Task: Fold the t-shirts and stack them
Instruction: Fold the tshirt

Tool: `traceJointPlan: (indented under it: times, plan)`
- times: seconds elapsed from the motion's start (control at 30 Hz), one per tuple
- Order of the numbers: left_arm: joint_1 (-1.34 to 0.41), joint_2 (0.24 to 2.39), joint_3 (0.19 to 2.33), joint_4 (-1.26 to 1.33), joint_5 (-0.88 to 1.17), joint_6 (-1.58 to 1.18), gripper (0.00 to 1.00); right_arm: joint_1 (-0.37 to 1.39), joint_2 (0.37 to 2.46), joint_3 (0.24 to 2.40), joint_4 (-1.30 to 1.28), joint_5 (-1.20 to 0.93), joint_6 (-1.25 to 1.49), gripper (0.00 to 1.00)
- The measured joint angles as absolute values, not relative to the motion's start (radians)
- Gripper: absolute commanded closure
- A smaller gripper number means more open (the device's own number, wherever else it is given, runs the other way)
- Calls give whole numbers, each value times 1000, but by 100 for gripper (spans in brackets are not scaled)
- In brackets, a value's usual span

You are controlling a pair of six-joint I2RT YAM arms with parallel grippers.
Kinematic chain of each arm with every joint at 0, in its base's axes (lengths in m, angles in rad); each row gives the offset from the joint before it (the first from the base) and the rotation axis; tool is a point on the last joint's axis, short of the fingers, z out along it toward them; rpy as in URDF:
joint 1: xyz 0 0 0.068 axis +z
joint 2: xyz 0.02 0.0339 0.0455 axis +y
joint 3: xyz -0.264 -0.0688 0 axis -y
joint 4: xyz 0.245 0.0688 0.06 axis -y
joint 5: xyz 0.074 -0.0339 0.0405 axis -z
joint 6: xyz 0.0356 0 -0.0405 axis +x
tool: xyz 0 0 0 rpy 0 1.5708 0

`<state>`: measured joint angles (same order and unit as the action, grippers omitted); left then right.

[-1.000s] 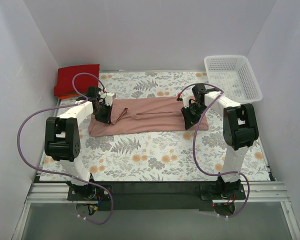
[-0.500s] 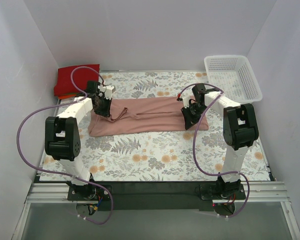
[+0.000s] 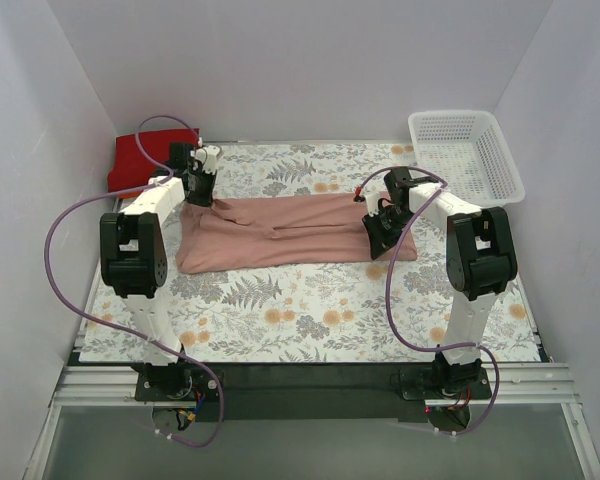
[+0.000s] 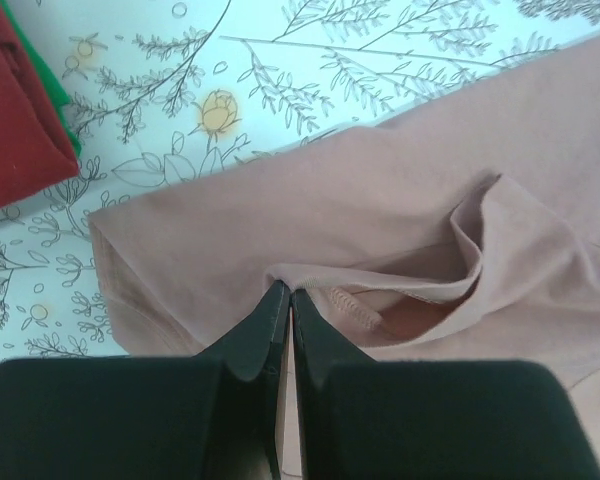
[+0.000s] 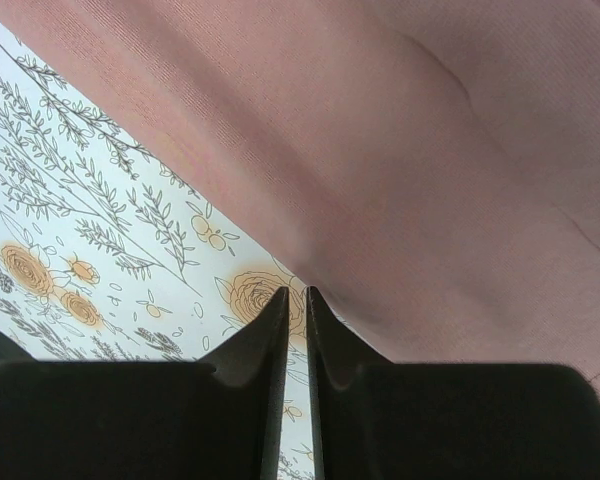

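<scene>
Toward the far edge of the desk (image 3: pixel 310 325), running from near its far-left corner most of the way to the right edge, lies the pink t-shirt (image 3: pixel 290 232), already doubled lengthwise into a long band; a red folded t-shirt (image 3: pixel 152 155) sits in the far-left corner, just beside the band's left end, with a sliver of green cloth (image 4: pixel 58 112) under it.

By its look the pink shirt is light, limp and thin; it should have no stiffness of its own, sagging from any pinch and dragging a little on the floral cloth (image 5: pixel 100 200); nothing about it is fragile, but a one-layer grip would probably peel the fold open. The best holds are likely the stitched hems and the corners, taken through all layers at both ends at once, so that the band moves straight.

The left arm (image 3: pixel 155 200) reaches out toward the far-left corner, wrist tipped down; the left jaws are pressed together, and from the wrist view they seem clamped on a raised hem fold of the pink shirt. The right arm (image 3: pixel 445 208) is bent, forearm angled inward to the band's right end; the right jaws are together with their tips at the shirt's edge, and I cannot tell whether cloth is nipped between them.
</scene>
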<state>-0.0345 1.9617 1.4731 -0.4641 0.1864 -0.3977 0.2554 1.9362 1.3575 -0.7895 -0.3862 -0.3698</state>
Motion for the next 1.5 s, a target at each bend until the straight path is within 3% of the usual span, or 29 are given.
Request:
traceJointPlan:
  times: [0.13,0.17,0.27,0.77,0.97,1.23,1.37,1.5]
  plan:
    - [-23,1969,1473,-456,175,-411,79,255,1936,1357,-789,-379,-371,83]
    - [-21,1969,1473,-447,175,-418,69,255,1936,1357,-789,-376,-371,83]
    - [-14,1961,1461,-416,173,-435,61,255,1936,1357,-789,-373,-371,83]
    - [36,1691,1143,-548,321,-435,66,255,1979,1377,-764,-296,-414,85]
    - [35,1694,1040,-623,337,-424,65,276,1899,1264,-684,-272,-459,86]
    - [9,1709,1061,-637,319,-418,66,483,1690,1015,-689,-202,-556,86]
    - [-30,1818,1165,-631,292,-422,66,550,1685,1004,-827,-314,-599,82]
    - [-62,1937,1317,-649,266,-427,67,506,1687,1084,-922,-372,-609,81]
